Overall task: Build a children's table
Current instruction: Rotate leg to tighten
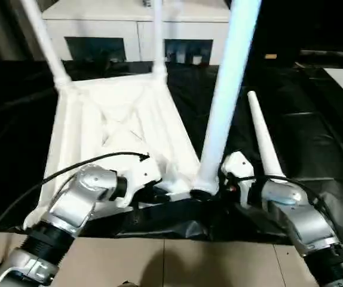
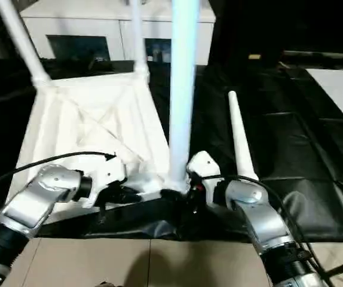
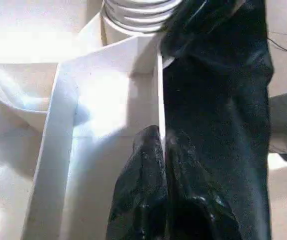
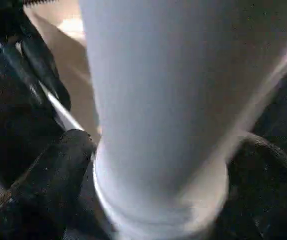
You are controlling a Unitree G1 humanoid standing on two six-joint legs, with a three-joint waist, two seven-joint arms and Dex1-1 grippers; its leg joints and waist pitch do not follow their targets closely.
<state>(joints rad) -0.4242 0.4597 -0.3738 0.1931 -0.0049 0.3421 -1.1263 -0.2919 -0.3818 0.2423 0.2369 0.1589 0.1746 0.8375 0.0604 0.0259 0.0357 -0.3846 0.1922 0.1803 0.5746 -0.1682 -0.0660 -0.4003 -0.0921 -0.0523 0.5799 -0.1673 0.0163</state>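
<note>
The tabletop [image 1: 118, 128] lies upside down on black sheeting [image 1: 315, 137], three legs standing in its sockets. The left gripper [image 3: 161, 145] is clenched on the tabletop's near rim. The right gripper [image 4: 153, 190] straddles the near leg [image 1: 222, 107], fingers spread, not gripping. A loose leg [image 1: 264, 140] lies beside it

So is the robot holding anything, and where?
Left gripper pinches the tabletop by a thin rib on its edge. Right gripper sits open around the near leg's base, not gripping it.
</note>
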